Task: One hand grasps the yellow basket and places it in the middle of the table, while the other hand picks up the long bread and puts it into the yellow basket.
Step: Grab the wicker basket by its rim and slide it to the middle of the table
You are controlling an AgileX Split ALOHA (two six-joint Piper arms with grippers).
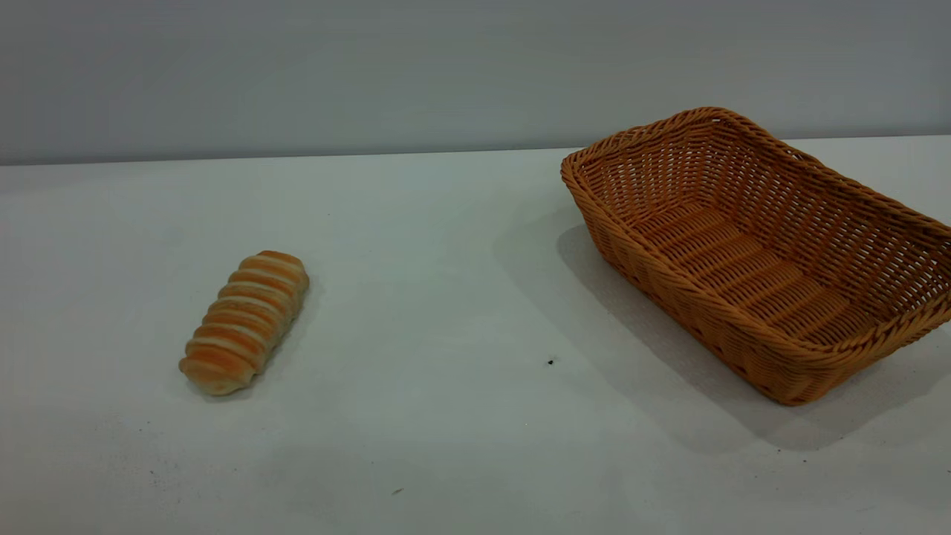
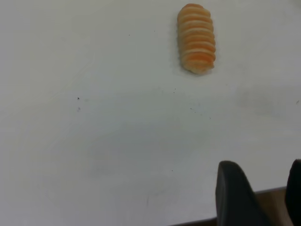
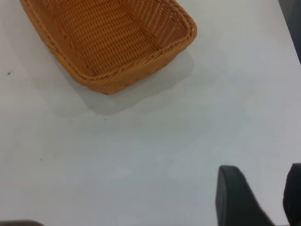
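Observation:
The long bread, striped orange-brown and cream, lies on the white table at the left. It also shows in the left wrist view, far from my left gripper, which is open and empty near the table's edge. The yellow basket, orange-tan wicker, stands empty at the right of the table. It also shows in the right wrist view, well away from my right gripper, which is open and empty above bare table. Neither gripper shows in the exterior view.
A grey wall rises behind the table's far edge. A few tiny dark specks dot the tabletop between bread and basket. A brown strip beyond the table's edge shows beside the left gripper.

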